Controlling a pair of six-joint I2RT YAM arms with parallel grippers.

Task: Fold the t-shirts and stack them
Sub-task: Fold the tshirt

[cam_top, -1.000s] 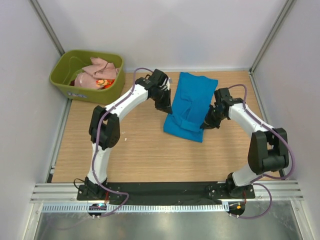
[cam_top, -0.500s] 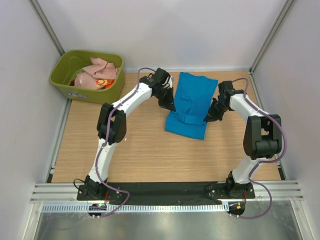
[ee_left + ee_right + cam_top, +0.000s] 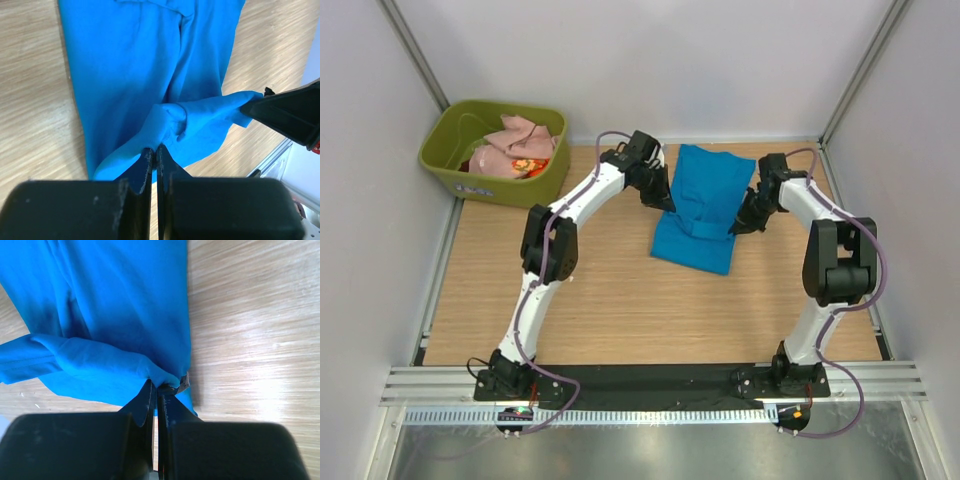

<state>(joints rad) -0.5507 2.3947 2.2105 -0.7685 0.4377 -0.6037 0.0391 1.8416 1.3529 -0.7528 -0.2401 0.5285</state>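
Wooden table [image 3: 600,300] bears blue t-shirt [image 3: 705,200] pinched by left claw [image 3: 154,151], right claw [image 3: 159,389].

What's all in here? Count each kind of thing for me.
T-shirts: 3 showing (blue t-shirt on the table; pink t-shirt and red-orange patterned t-shirt in the tub)
Olive-green tub: 1
Robot grippers: 2 (left gripper, right gripper, each shut on the blue t-shirt)
Total: 6

Light wood surface [image 3: 600,300]; green tub [image 3: 492,186] on its far left corner; blue t-shirt [image 3: 705,200] lies partly folded, well right of the tub
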